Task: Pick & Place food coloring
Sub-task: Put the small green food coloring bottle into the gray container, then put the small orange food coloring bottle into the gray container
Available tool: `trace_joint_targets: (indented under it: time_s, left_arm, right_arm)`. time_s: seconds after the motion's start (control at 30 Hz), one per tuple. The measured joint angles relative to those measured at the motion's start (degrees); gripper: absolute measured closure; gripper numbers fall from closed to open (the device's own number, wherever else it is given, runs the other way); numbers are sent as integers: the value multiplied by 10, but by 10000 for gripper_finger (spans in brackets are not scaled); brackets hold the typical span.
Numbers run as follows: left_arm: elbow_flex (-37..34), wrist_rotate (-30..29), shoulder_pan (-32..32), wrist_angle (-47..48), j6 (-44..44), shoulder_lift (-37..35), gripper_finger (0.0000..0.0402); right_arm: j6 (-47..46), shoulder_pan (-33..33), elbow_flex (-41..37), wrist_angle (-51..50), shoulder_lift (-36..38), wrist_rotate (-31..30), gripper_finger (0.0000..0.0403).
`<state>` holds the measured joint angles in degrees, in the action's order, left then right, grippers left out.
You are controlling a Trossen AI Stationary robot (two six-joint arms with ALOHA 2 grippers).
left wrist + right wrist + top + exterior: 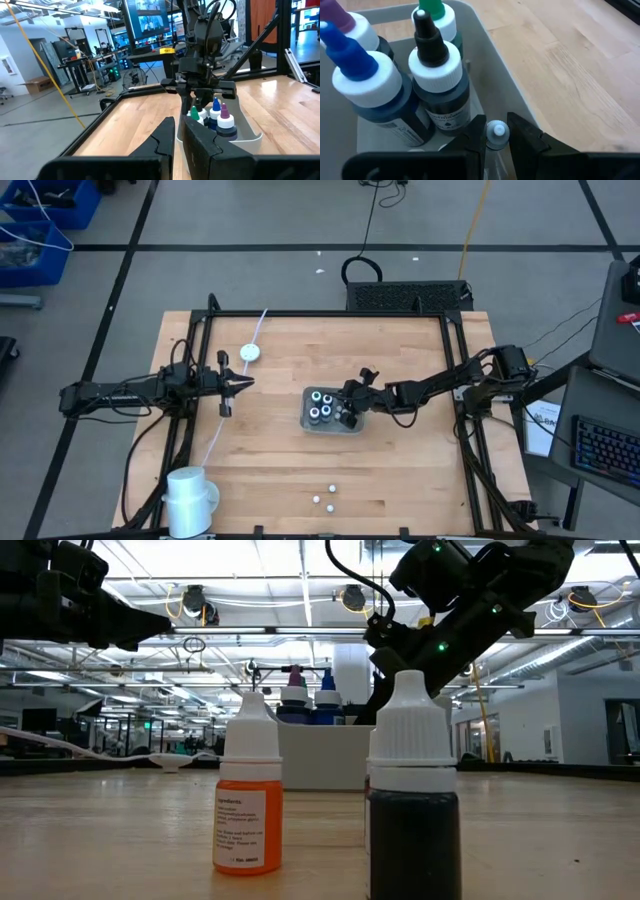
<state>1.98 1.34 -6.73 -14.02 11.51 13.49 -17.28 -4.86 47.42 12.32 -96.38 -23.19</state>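
The right arm is extended from the right edge of the high view toward the frame centre, its right claw point(350, 412) lowered over the right side of the grey plastic tray point(333, 428). In the right wrist view the dark fingers point(527, 134) are seen on either side of a small bottle with a pale white tip point(496, 134), just inside the tray wall point(500, 75). The left arm is held level at the left of the high view, and the left claw point(240, 384) is seen above the wooden surface point(400, 470), well apart from the tray; its fingers are nearly together with only a narrow gap and nothing between them.

Bottles are seen standing upright in the tray: a black-tipped bottle with white collar point(438, 82), a blue-tipped bottle point(372, 87), a green-tipped bottle point(436, 20) and a purple-tipped bottle point(350, 25), packed side by side.

Three more bottles stand on the surface in the lower middle of the high view; in the low view these include an orange bottle with white cap point(249, 800) and a dark bottle with white cap point(412, 805).
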Motion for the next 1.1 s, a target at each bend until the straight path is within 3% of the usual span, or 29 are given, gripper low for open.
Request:
trace_joint_targets:
  time_s: [0.83, 1.1]
  left_arm:
    - [0, 0, 0, 0, 1, 0, 360]
    - [0, 0, 0, 1, 2, 0, 360]
  right_arm:
    - [14, 1, 0, 2, 1, 11, 309]
    - [19, 0, -1, -22, 68, 9, 312]
